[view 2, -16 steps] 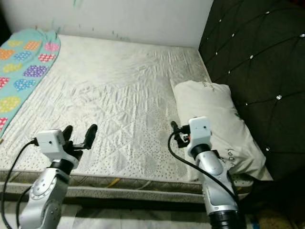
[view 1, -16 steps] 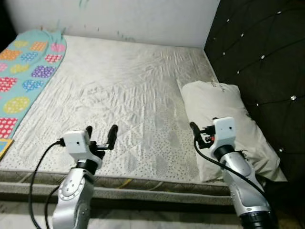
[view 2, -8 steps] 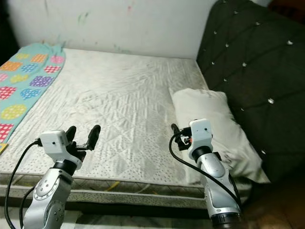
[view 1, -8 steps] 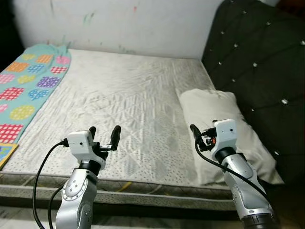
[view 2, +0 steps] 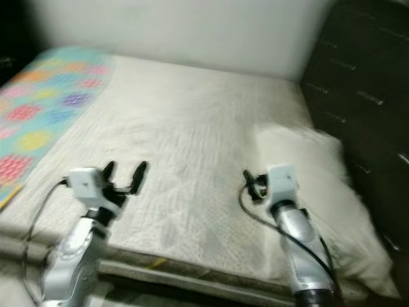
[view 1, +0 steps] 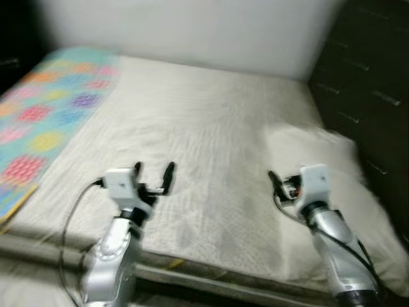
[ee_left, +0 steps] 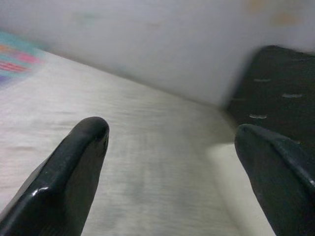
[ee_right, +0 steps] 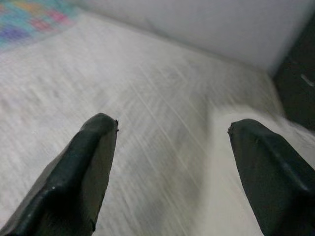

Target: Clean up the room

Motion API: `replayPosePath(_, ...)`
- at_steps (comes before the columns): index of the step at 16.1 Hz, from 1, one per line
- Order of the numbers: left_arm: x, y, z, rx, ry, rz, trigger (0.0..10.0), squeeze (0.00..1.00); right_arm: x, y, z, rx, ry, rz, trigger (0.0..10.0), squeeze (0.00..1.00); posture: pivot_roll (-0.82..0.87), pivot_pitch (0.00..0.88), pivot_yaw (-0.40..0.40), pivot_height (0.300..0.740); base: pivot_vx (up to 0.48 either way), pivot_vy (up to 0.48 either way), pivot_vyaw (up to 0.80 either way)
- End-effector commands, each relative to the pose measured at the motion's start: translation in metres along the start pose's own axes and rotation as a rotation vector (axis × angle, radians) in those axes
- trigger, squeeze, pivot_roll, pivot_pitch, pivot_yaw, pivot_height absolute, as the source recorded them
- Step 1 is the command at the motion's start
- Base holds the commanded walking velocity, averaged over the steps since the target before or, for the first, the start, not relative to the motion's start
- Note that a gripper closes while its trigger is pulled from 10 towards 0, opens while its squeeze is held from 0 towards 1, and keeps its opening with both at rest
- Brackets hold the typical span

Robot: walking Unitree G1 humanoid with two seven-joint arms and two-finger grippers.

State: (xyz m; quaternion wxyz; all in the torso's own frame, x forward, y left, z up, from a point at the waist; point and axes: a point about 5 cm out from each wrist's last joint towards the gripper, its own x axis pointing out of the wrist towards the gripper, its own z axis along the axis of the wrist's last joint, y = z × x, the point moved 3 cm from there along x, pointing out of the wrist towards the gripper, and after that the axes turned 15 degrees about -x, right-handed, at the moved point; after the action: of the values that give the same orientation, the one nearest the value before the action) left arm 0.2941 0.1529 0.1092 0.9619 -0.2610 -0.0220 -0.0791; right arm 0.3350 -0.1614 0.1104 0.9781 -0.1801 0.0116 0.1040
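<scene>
A bare white quilted mattress (view 1: 204, 134) lies before me, and the picture is blurred. A white pillow (view 1: 323, 150) rests at its right end against a dark tufted headboard (view 1: 370, 83). A turquoise blanket with coloured dotted patches (view 1: 45, 115) lies along the mattress's left side. My left gripper (view 1: 153, 174) hovers open over the near left part of the mattress, holding nothing. My right gripper (view 2: 255, 187) is open beside the pillow's near left corner. In the wrist views both pairs of fingers (ee_left: 74, 172) (ee_right: 83, 172) stand wide apart over the mattress.
A pale wall (view 1: 192, 32) runs behind the bed. The mattress's front edge (view 1: 192, 265) lies just below my arms, with pale floor under it. The headboard closes off the right side.
The whole picture has slid to the right and gone blurry, so the camera has swung left. Both grippers keep the same open pose over the mattress.
</scene>
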Motion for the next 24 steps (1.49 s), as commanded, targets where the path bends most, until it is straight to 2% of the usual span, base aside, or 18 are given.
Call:
replayPosePath(1,0.0,0.006,-0.003,-0.003,0.015,0.037,10.0,0.0,-0.004,0.001,-0.002,-0.016,0.002,0.009,10.0,0.0,-0.12,0.0,-0.062,0.74,0.0,0.0,0.0)
replayPosePath(3,0.0,0.01,-0.003,-0.003,0.011,0.07,10.0,0.0,-0.004,0.003,-0.007,-0.028,0.032,0.022,10.0,0.0,-0.12,0.0,-0.062,0.74,0.0,0.0,0.0)
replayPosePath(6,0.002,0.009,-0.004,-0.006,0.013,0.058,10.0,0.0,-0.004,0.01,-0.007,-0.065,0.029,0.044,10.0,0.0,-0.12,0.0,-0.063,0.74,0.0,0.144,0.0)
replayPosePath(9,0.002,0.008,-0.004,-0.01,0.013,0.055,10.0,0.0,-0.004,0.014,-0.005,-0.018,0.013,0.09,10.0,0.0,-0.12,0.0,-0.063,0.74,0.0,0.48,0.0)
replayPosePath(12,0.003,0.006,-0.005,-0.016,0.009,0.052,10.0,0.0,-0.003,0.014,-0.006,-0.077,0.027,0.095,10.0,0.0,-0.12,0.0,-0.068,0.74,0.0,0.48,0.0)
replayPosePath(14,0.003,0.005,-0.004,-0.019,0.006,0.05,10.0,0.0,-0.001,0.013,-0.003,-0.17,0.009,0.061,10.0,0.0,-0.12,0.0,-0.069,0.74,0.0,0.48,0.0)
replayPosePath(16,0.003,0.005,-0.004,-0.021,0.003,0.052,10.0,0.0,0.0,0.016,-0.004,-0.112,0.019,0.08,10.0,0.0,-0.12,0.0,-0.07,0.74,0.0,0.48,0.0)
replayPosePath(17,0.003,0.006,-0.004,-0.021,0.003,0.054,10.0,0.0,0.002,0.014,-0.001,-0.159,0.003,0.077,10.0,0.0,-0.12,0.0,-0.07,0.74,0.0,0.48,0.0)
replayPosePath(19,0.004,0.006,-0.004,-0.022,0.004,0.055,10.0,0.0,0.003,0.012,-0.002,-0.15,0.029,0.076,10.0,0.0,-0.12,0.0,-0.07,0.74,0.0,0.48,0.0)
replayPosePath(24,0.004,0.007,-0.002,-0.024,-0.009,0.062,10.0,0.0,0.003,0.007,0.001,-0.093,0.013,0.046,10.0,0.0,-0.12,0.0,-0.071,0.74,0.0,0.0,-0.1)
